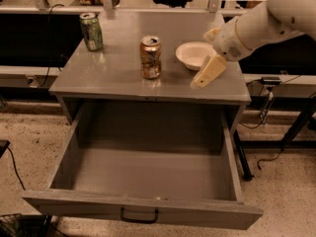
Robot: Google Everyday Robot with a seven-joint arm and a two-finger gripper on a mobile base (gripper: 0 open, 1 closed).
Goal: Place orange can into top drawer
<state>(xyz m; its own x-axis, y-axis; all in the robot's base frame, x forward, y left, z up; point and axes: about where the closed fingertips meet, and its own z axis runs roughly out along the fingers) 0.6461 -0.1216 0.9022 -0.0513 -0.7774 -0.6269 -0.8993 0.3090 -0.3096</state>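
Currently, camera view: the claw (205, 75) is held above the tabletop (113, 75) near its front edge; it is fully open. The orange can (150, 57) is stood near the claw, to its left as seen. The top drawer (148, 212) is open below the claw.

Risks judged: the can being toppled by a glancing approach, or the white bowl (194, 53) just behind the claw being knocked.

Orientation: the can is upright, long axis vertical, pull-tab top upward.

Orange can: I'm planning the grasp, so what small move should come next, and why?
Probably move the gripper across toward the orange can: it hangs beside the white bowl, apart from the upright can, and the top drawer is open.
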